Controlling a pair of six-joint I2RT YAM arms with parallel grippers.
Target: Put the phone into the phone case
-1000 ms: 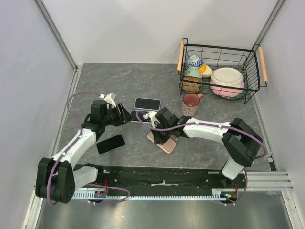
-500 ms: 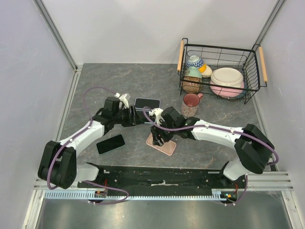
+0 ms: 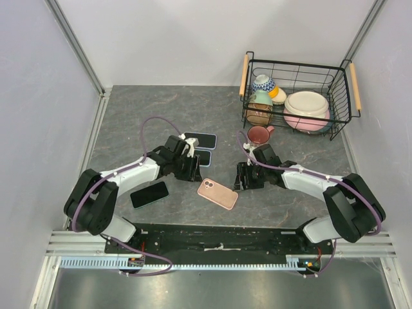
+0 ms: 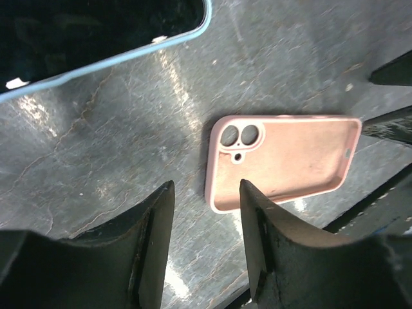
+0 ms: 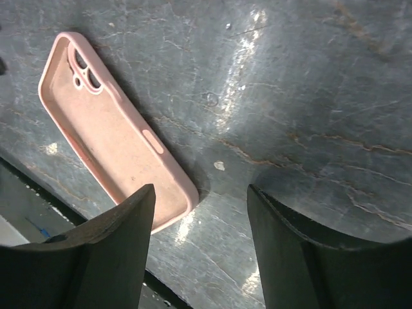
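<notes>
Case: pink phone case (image 3: 217,194) flat on the worktop (image 3: 141,116), hollow side up, held by neither claw.
Case axis: slanted; camera-cutout end toward my left claw (image 3: 193,168), plain end toward the near edge.
Left claw: roughly half open, gripping nothing, just off the cutout end.
Right claw: my right claw (image 3: 243,175) stands wide open and empty, beside the case's far long edge.
Phones: blue-rimmed phone (image 3: 198,140) screen up beyond the case, past my left claw; black phone (image 3: 149,194) left of the case, well apart.

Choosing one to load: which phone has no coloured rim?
None: the black phone beside the left arm has a thin teal-green rim; the far phone and its neighbour at the left pincer have pale rims.
</notes>
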